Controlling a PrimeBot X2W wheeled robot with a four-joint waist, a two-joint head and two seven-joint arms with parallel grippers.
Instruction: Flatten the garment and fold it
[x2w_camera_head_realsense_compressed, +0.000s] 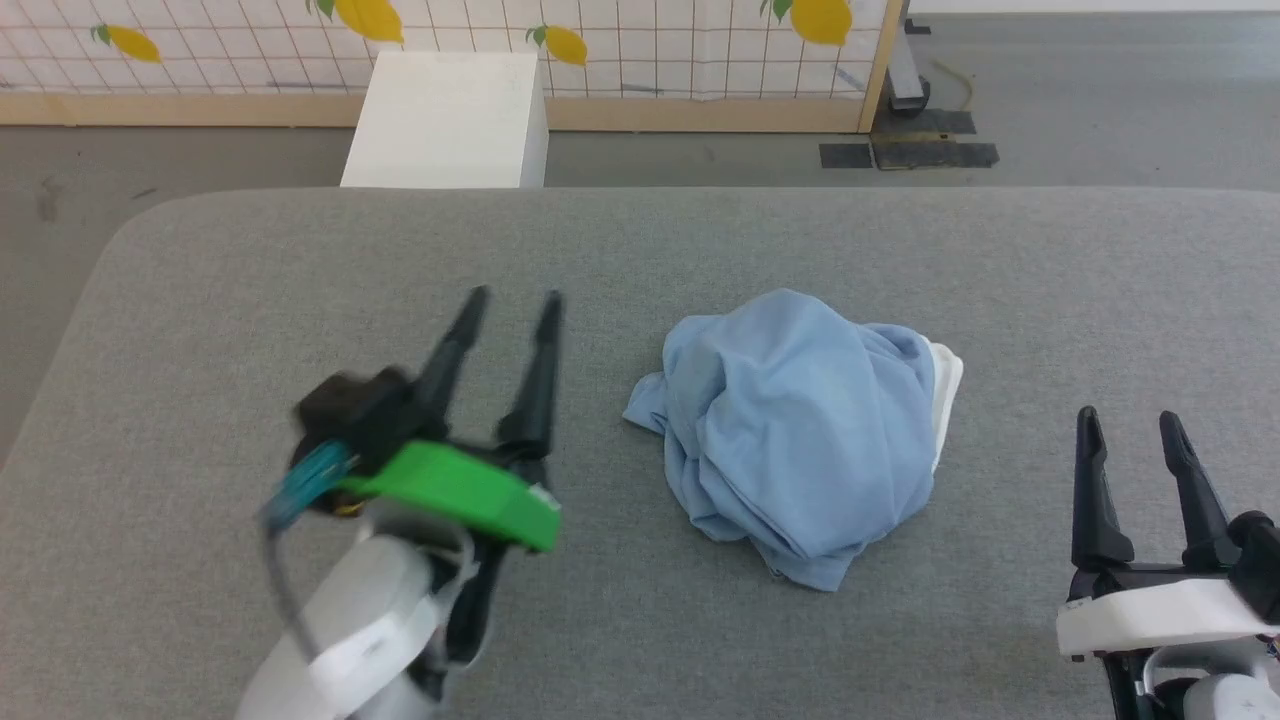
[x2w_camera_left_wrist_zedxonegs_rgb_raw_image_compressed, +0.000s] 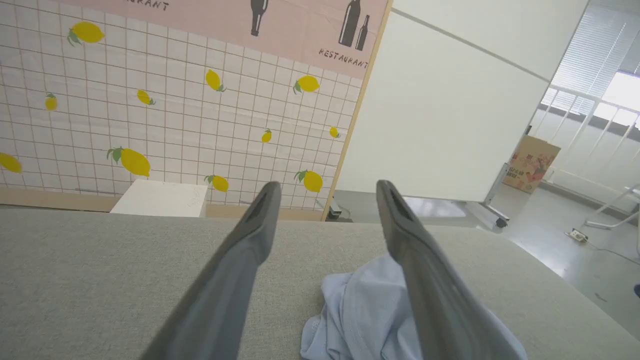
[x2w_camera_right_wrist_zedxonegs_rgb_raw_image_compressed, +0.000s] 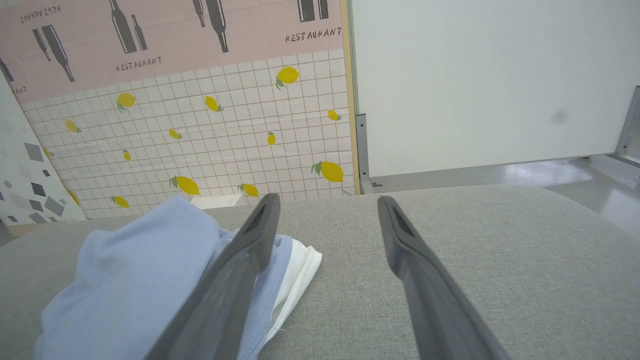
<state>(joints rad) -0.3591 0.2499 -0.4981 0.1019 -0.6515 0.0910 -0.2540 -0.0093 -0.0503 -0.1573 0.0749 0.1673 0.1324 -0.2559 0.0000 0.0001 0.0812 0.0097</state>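
Garment (x2w_camera_head_realsense_compressed: 800, 430): light blue, bunched in a rumpled heap on the grey table (x2w_camera_head_realsense_compressed: 250, 280), a little right of centre in the head view — white fabric peeking out at its right edge.
Left tool (x2w_camera_head_realsense_compressed: 515, 296): open, two dark fingers spread with nothing between them; over the table to the left of the garment and apart from it; blurred in the head view, with a green part behind the fingers.
Left wrist view: garment low in the picture, partly hidden behind the right-hand finger.
Right tool (x2w_camera_head_realsense_compressed: 1128, 416): open and empty; at the lower right of the head view, to the right of the garment, near but not touching.
Right wrist view: garment at the lower left, partly behind the left-hand finger — bare table between the two fingers.
Table surface: grey woven cover, rounded far corners.
Beyond the table: white box (x2w_camera_head_realsense_compressed: 450, 120) on the grey floor (x2w_camera_head_realsense_compressed: 1100, 110), in front of a tiled wall panel (x2w_camera_head_realsense_compressed: 650, 40) printed with yellow lemons.
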